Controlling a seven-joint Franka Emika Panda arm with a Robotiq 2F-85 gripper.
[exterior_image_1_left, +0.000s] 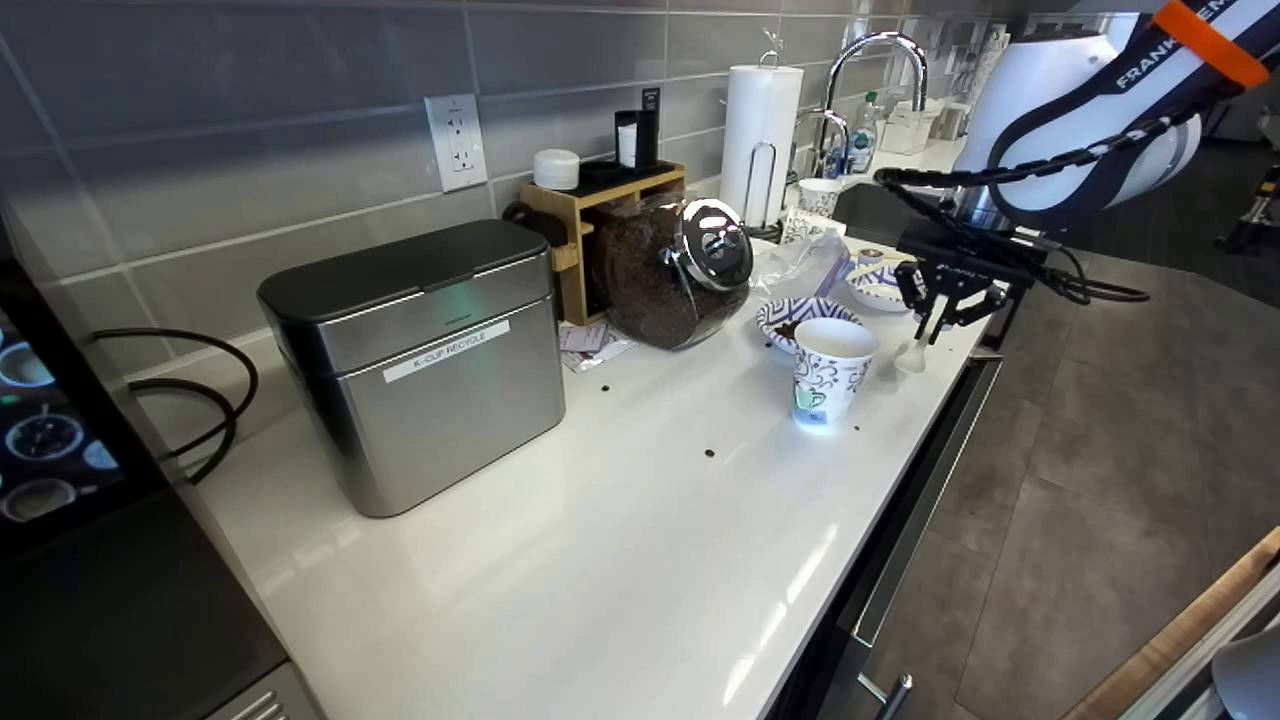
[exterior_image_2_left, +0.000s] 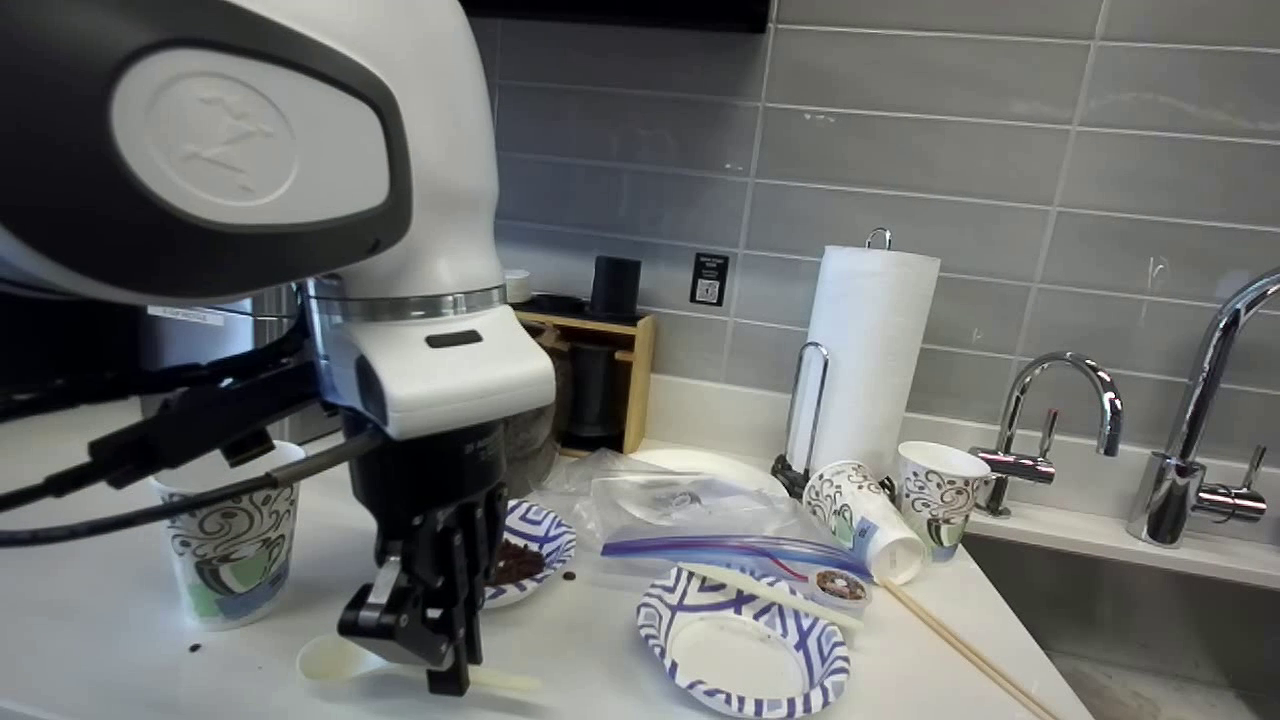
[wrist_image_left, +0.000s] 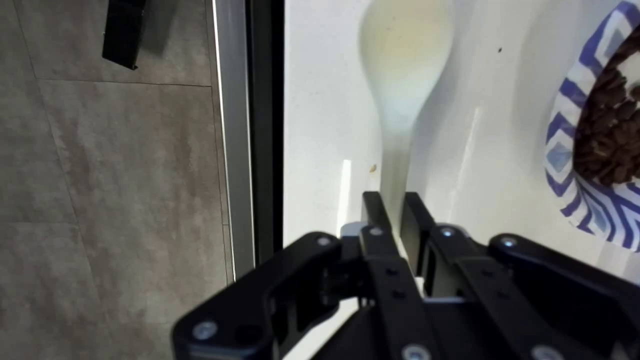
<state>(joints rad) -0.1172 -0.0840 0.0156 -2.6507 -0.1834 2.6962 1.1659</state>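
Wrist view: the angular black tool (wrist_image_left: 392, 197) grips a smooth, round-bowled plastic spoon (wrist_image_left: 400, 100) by its slender handle (wrist_image_left: 396, 162).

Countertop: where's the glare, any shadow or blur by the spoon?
In an exterior view, bright streaks on the countertop near its front edge, plus a glow at the foot of the nearest cup; in the wrist view, a white streak left of the spoon, a soft shadow right of it, the gripper slightly soft near the lens.
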